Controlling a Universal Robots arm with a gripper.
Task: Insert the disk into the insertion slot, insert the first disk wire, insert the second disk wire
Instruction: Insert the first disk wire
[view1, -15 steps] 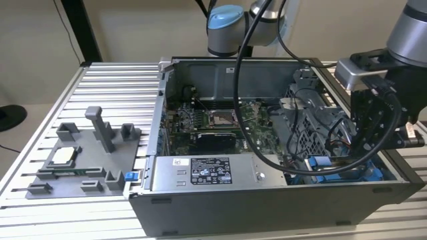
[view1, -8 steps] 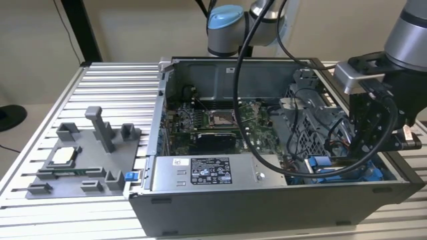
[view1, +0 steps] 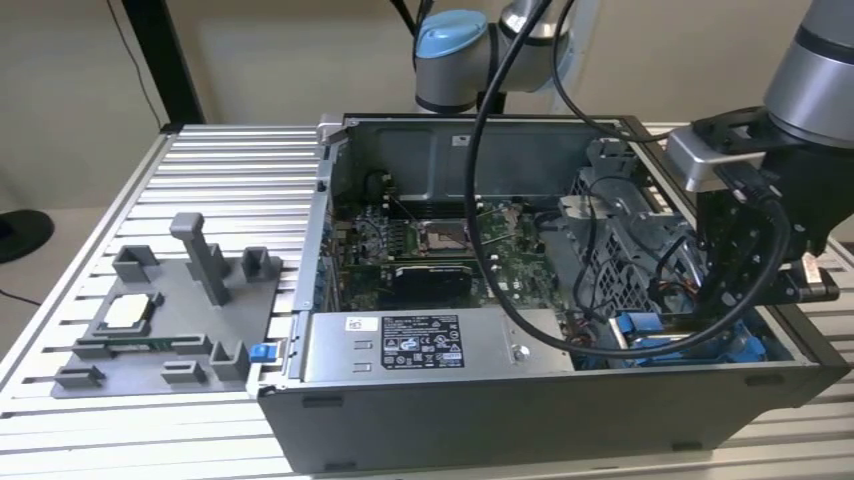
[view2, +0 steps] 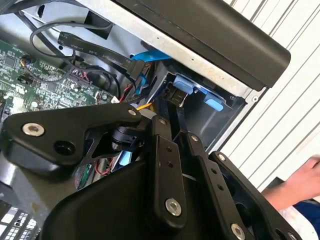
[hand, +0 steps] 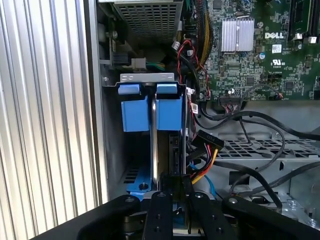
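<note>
The disk (hand: 154, 150) stands on edge inside the insertion slot (hand: 112, 145), its blue carrier tabs (hand: 167, 110) beside the slot's blue fitting (hand: 135, 107). In the first wrist view my gripper (hand: 176, 192) reaches in along the disk's edge, fingers close together on a black wire connector (hand: 175, 150) that sits against the disk. Another connector with red, yellow and orange wires (hand: 206, 144) hangs loose just beside it. The second wrist view shows my gripper (view2: 173, 107) with the black connector (view2: 173, 95) at its tip, next to the blue tabs (view2: 186, 85). In the exterior view my gripper (view1: 707, 325) is low in the case's corner at the exterior view's right.
The open computer case (view1: 534, 420) lies on a slatted table (view1: 227, 170). A labelled power-supply box (view1: 420, 345), the motherboard (view1: 427, 240) and a perforated metal cage (hand: 260, 150) surround the bay. A flat black cable (view2: 100, 50) crosses nearby. A person's hand (view2: 305, 180) is outside the case. A grey fixture (view1: 167, 320) sits at the exterior view's left.
</note>
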